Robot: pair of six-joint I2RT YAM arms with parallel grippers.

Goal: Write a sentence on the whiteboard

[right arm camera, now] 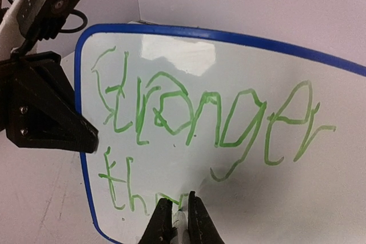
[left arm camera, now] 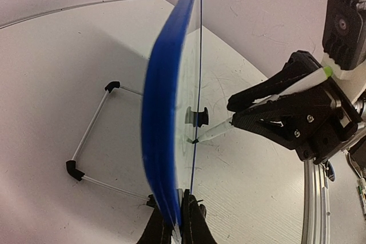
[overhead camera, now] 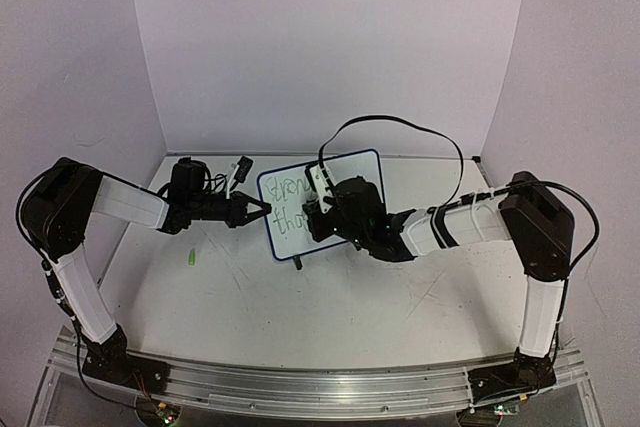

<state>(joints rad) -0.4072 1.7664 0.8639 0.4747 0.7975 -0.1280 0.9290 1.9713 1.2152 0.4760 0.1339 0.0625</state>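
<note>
Over a scuffed counter [overhead camera: 330,307] my left tool [overhead camera: 262,209] clamps the whiteboard [right arm camera: 309,198] rim (light, stiff, slick, I reckon, so best pinched there) and my right tool [right arm camera: 182,214] grips the pen [left arm camera: 300,84].

A small green cap [overhead camera: 190,258] lies on the scuffed white surface [overhead camera: 330,307]; a clear-rod frame [left arm camera: 92,124] with black corners rests flat, a slim white pen [left arm camera: 303,83] slanting above.

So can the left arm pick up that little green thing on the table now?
Probably not: the left pincer is shut on the edge of the blue-framed whiteboard, though the small green piece lies uncovered nearby.
</note>
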